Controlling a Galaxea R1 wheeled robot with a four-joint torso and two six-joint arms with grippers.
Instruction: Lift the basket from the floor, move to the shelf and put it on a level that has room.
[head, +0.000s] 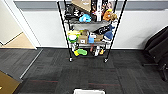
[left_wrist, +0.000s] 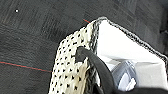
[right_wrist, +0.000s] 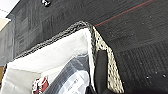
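1. We've got both grippers nearly closed, each pinching the basket, though we honestly can't tell by which part. What we get from the wrist cameras is a dark loop handle (left_wrist: 86, 56) at one end of the basket (left_wrist: 71, 67), and the other handle (right_wrist: 101, 67) at the far end.
2. The basket has white lining (right_wrist: 57, 55) with some packaged stuff inside.
3. It's over dark carpet floor (head: 75, 75), straight ahead of the shelf (head: 90, 30), well apart from it.
4. The shelf's tiers are crammed with boxes and toys.

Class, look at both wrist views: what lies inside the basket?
Inside the basket, on its white lining, lie clear plastic-wrapped items and something red and white. The basket's bottom is covered, and what the items are cannot be told.
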